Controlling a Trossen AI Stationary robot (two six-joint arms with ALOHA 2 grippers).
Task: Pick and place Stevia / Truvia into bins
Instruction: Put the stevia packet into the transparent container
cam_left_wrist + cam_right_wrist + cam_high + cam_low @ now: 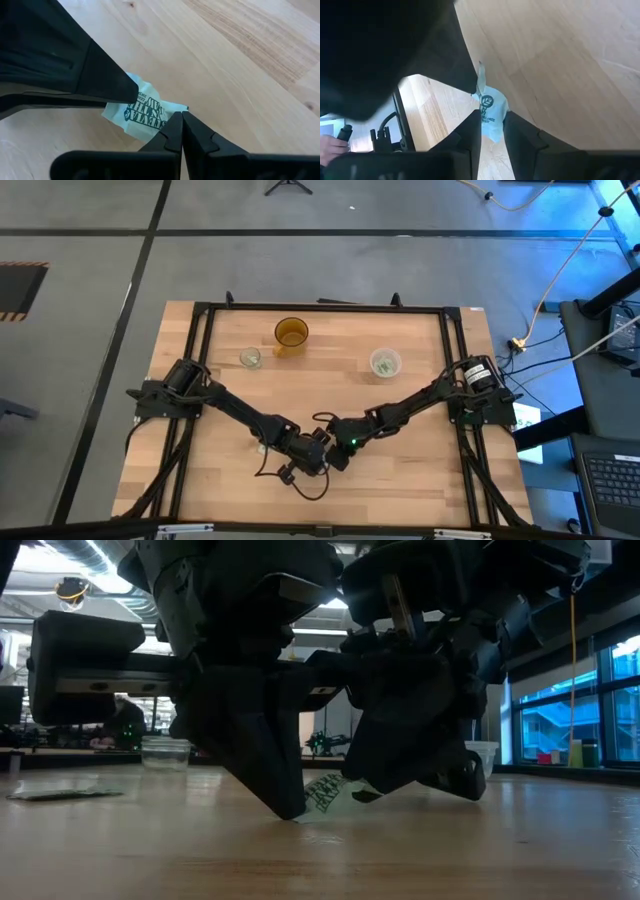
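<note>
Both grippers meet over one white Stevia packet (325,792) with green print, near the table's near middle (325,450). My right gripper (492,127) is closing on it. My left gripper (182,120) is shut, and its tips stand on the table at the packet's edge. In the low view the packet slants, with its lower end by my left fingertip (291,810). A second packet (60,793) lies flat on the table farther left. The small glass cup (250,358) and the wider plastic cup (385,362) stand toward the far edge. My left gripper touches the packet's edge (175,111) with its shut fingertips, coming steeply from above with the tips down at the table. Whether the edge is caught between them cannot be told. My right gripper has the packet's upper part (490,112) between its two fingers, slanting down from the table's right. The packet is crumpled and tilted, with its lower end (303,814) at the table.
An amber cup (291,333) stands near the far edge, between the two clear cups. A black frame (200,380) runs around the wooden table. The two arms cross low over the near half, and bare wood lies between them and the cups.
</note>
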